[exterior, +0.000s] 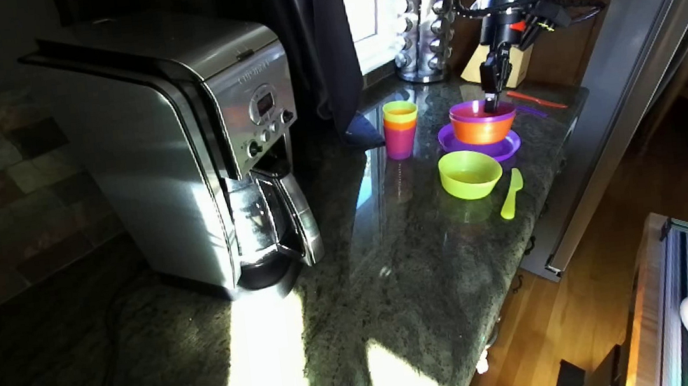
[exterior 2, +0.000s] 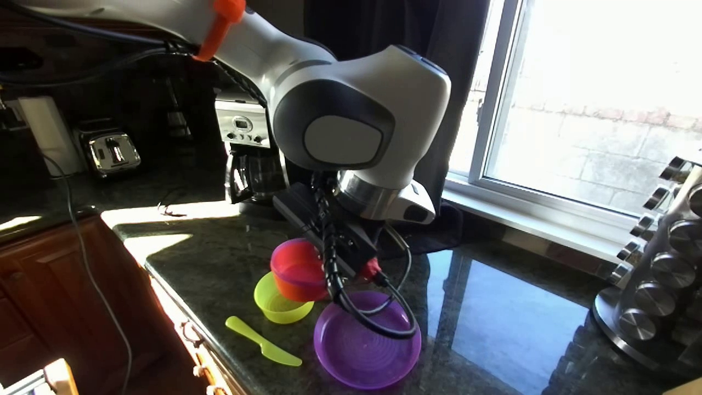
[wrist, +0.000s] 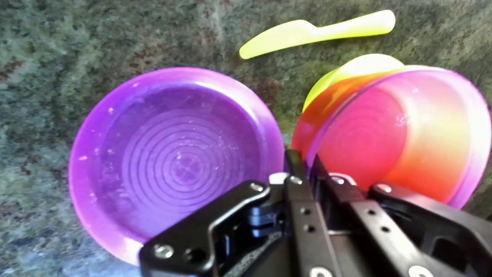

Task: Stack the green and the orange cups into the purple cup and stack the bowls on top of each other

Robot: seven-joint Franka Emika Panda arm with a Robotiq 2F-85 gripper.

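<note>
Gripper (wrist: 305,157), foremost in the wrist view: pinching the side of a nested pair, one finger outside, one inside.
Purple bowl (wrist: 392,130) and orange bowl (exterior: 481,132): hanging at the fingertips above the counter (exterior: 435,273), purple sitting inside orange.
Green bowl (exterior: 470,174): standing below, on the inner finger's side, probably awaiting the pair.
Purple plate (wrist: 184,165): lying below, on the outer finger's side.
Green knife (wrist: 319,34): lying below, near the green bowl.
Green cup (exterior: 401,118), orange cup (exterior: 400,126), purple cup (exterior: 399,144): standing nested, apart from the gripper, toward the curtain (exterior: 339,59); seemingly finished.
Risks, judged: the one-sided pinch may be letting the pair tip, so its base would be catching the green bowl's rim and landing crooked.
Arm (exterior 2: 340,109): arching over the counter, holding its wrist bent, gripper pointing steeply down.
</note>
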